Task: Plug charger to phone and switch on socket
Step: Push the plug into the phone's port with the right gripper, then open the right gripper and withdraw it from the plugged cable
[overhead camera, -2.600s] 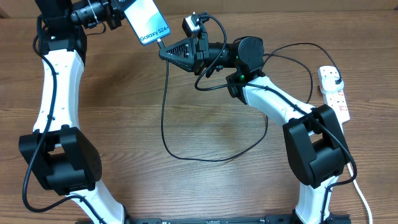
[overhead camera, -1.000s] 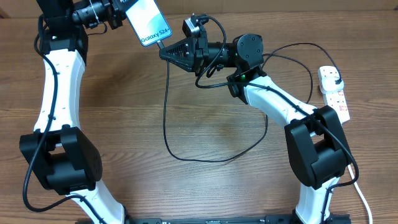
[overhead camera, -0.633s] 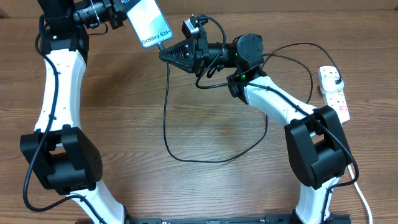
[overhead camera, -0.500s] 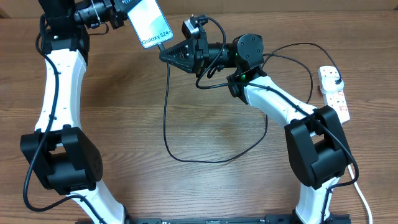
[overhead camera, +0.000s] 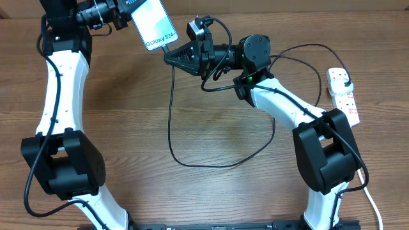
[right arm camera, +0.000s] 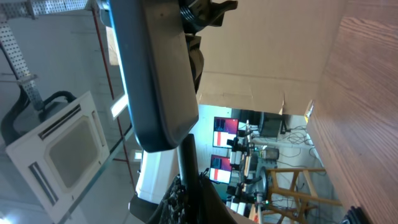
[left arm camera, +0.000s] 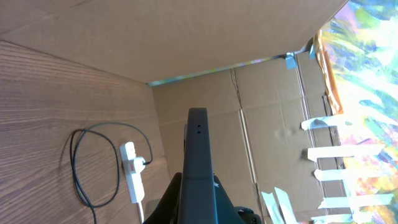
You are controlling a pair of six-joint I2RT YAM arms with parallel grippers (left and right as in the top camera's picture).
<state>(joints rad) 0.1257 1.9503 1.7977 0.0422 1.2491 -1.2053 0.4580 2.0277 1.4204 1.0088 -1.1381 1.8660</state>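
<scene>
Overhead I see my left tool [overhead camera: 124, 7] clenched on the phone [overhead camera: 153, 24] at far left, my right tool [overhead camera: 167, 56] gripping the charger [overhead camera: 169, 121] tip at its lower edge; socket [overhead camera: 343, 94] lies right. Left wrist: phone edge-on. Right wrist: tip touches the phone

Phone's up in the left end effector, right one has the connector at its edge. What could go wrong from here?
Seating is unclear: in the right wrist view the charger tip meets the phone's edge, so an angled push from the right end effector may bend it.
The left end effector alone holds the phone above the table; pushing could slip it.
The cable loop under the right arm may snag heading to the socket.
</scene>
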